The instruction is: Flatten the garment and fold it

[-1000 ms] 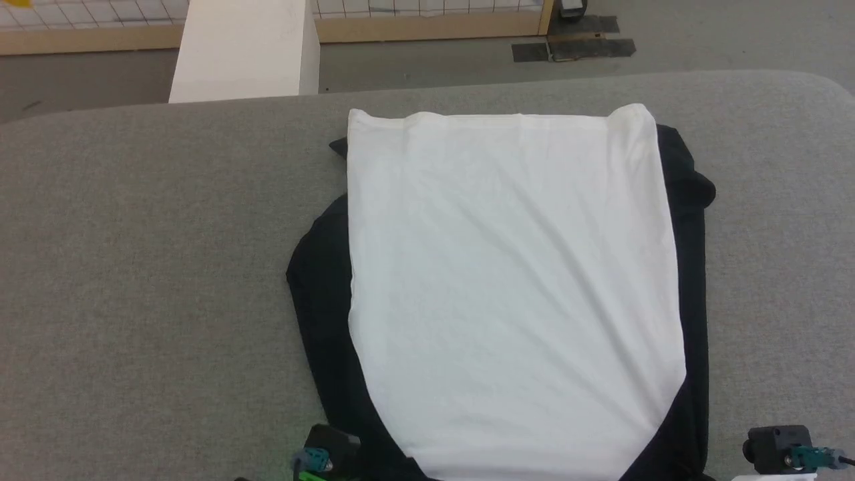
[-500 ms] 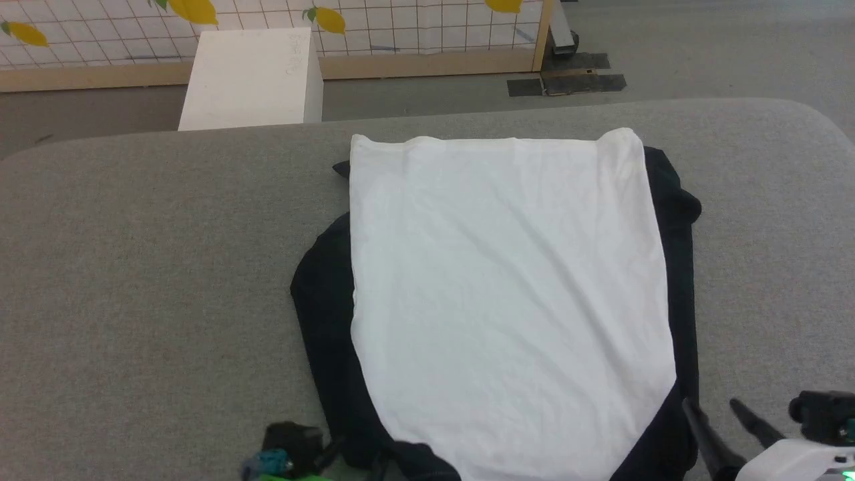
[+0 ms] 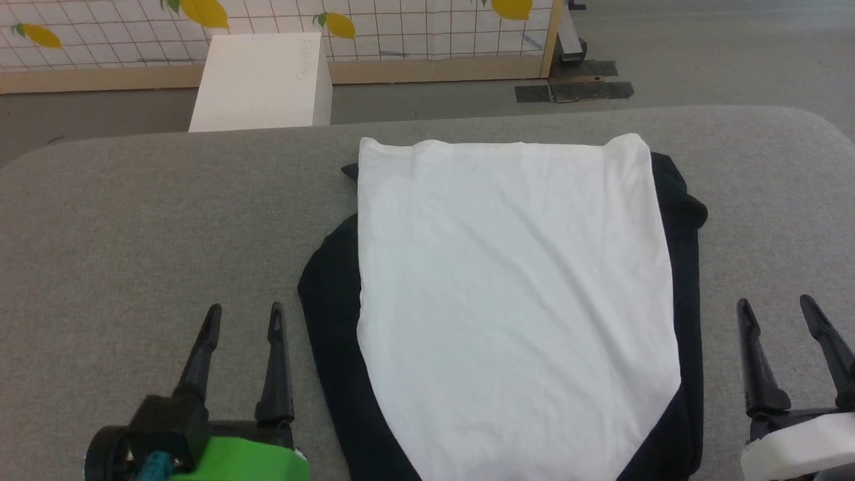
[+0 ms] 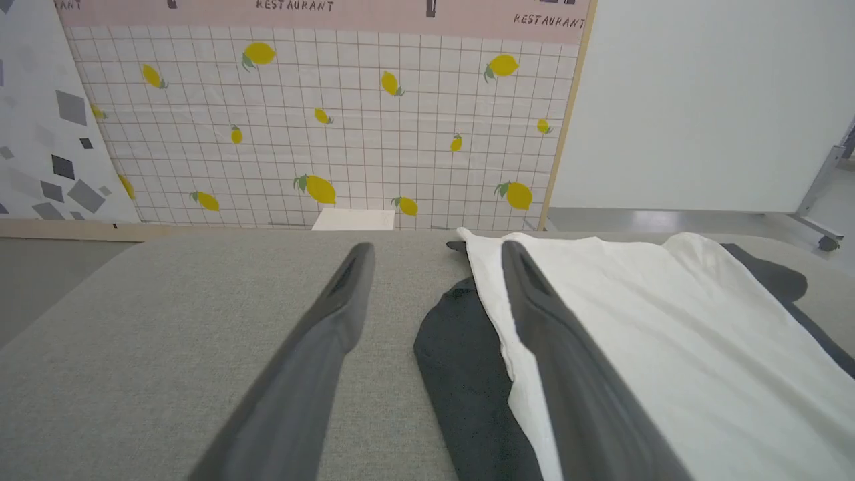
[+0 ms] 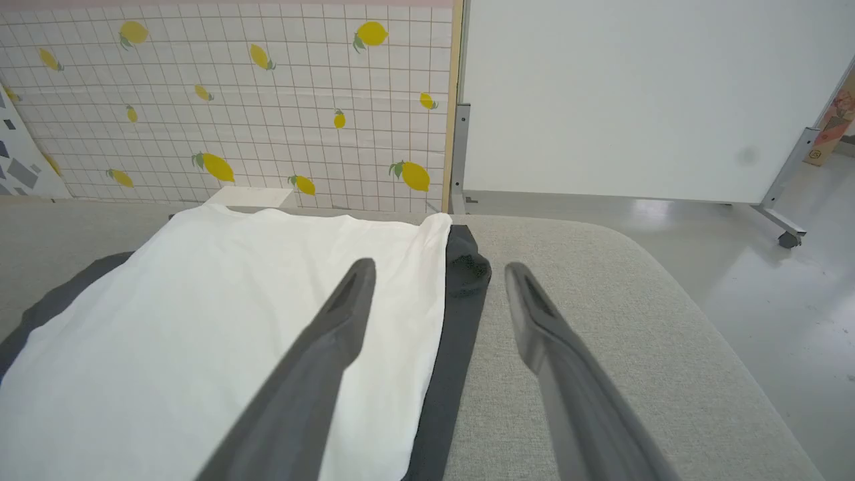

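Note:
The garment (image 3: pixel 514 294) lies flat on the grey padded table (image 3: pixel 133 220), plain white side up, with black sleeve cloth showing along both long edges. My left gripper (image 3: pixel 244 315) stands open over bare table just left of the garment's black edge, holding nothing. My right gripper (image 3: pixel 775 306) is open too, just right of the garment. In the left wrist view the garment (image 4: pixel 668 334) spreads to the right of the open left gripper (image 4: pixel 434 250). In the right wrist view the garment (image 5: pixel 200 314) lies left of the open right gripper (image 5: pixel 437 267).
A white box (image 3: pixel 264 80) stands on the floor beyond the table's far edge. Behind it runs a tiled panel with lemon prints (image 3: pixel 401 20). A white board on a wheeled stand (image 5: pixel 634 100) is at the far right. The table's rounded right corner (image 3: pixel 808 127) is close to the garment.
Both grippers have opened and come up into the head view beside the garment's near corners, letting go of the cloth. The head camera has tilted up, showing more floor and wall.

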Controlling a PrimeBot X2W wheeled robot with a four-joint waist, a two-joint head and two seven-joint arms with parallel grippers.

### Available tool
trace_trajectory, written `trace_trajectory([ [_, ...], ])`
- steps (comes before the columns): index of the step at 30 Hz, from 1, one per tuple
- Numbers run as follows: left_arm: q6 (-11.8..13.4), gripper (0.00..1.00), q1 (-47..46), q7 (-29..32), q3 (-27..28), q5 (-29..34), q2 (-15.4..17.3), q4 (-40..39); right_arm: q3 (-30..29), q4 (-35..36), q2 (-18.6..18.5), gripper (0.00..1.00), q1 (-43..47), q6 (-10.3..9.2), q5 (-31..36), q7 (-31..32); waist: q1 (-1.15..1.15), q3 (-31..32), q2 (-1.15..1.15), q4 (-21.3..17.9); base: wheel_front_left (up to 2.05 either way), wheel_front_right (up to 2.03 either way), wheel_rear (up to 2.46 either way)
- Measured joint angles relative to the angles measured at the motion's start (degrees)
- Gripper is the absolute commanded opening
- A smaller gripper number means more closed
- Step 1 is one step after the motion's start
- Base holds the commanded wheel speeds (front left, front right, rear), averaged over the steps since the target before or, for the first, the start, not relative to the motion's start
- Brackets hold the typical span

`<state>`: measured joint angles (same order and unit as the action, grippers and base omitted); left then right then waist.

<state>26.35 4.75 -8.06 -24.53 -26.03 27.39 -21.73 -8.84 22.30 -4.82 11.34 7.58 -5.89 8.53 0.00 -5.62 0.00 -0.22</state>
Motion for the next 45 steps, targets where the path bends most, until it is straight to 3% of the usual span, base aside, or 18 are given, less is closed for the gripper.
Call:
trace_trajectory([
  [6,0.2,1.0,0.1,-6.1,-2.4,4.3,-4.6,6.8,-0.5,-0.8,1.6,1.0,0.0,0.0,4.8,-7.6,0.0,0.4,0.0,-0.2,0.0,0.0,0.0],
  [8,-0.6,1.0,0.6,-6.4,-1.8,5.2,-7.4,10.6,-1.1,-3.0,1.8,1.0,0.5,0.0,3.1,-10.1,0.0,0.7,0.0,-0.3,0.0,0.0,0.0],
  [14,-3.9,1.0,-2.2,-5.7,0.0,5.6,-5.3,10.8,-1.9,-2.8,1.8,1.0,0.4,0.0,2.3,-10.3,0.0,-0.2,0.0,-0.1,0.0,0.0,0.0],
  [24,-13.8,1.0,-29.9,15.2,3.2,1.7,2.7,10.0,-1.9,0.9,1.8,1.0,-3.0,0.0,1.6,-10.0,0.01,-6.5,0.0,0.4,0.0,0.0,0.0],
  [26,-15.8,1.0,-37.1,19.5,3.5,0.5,3.2,11.9,-1.9,1.9,1.8,1.0,-4.3,0.0,1.6,-9.9,0.01,-8.6,0.0,0.5,0.0,0.0,0.0],
  [27,-18.7,1.0,-47.1,23.8,3.6,-0.1,4.2,16.5,-1.5,2.6,1.8,1.0,-6.7,0.0,1.8,-9.8,0.01,-11.9,0.0,0.6,0.0,0.0,0.0],
  [32,-23.0,1.0,-58.5,30.3,2.1,-1.7,3.8,24.8,-0.8,2.8,1.8,1.0,-10.5,0.0,2.0,-10.3,0.01,-17.7,0.0,0.3,0.0,0.0,0.0],
  [38,-26.2,1.0,-64.4,36.3,0.0,-3.4,3.1,32.1,0.0,2.1,1.8,1.0,-12.7,0.0,2.0,-10.7,0.02,-23.8,0.0,-0.4,0.0,0.0,0.0],
  [45,-26.5,1.0,-65.6,42.5,-0.2,-6.9,2.3,36.4,1.0,0.9,1.9,1.0,-13.9,0.0,2.3,-11.1,0.02,-29.0,0.0,-1.9,0.0,0.0,0.0],
])
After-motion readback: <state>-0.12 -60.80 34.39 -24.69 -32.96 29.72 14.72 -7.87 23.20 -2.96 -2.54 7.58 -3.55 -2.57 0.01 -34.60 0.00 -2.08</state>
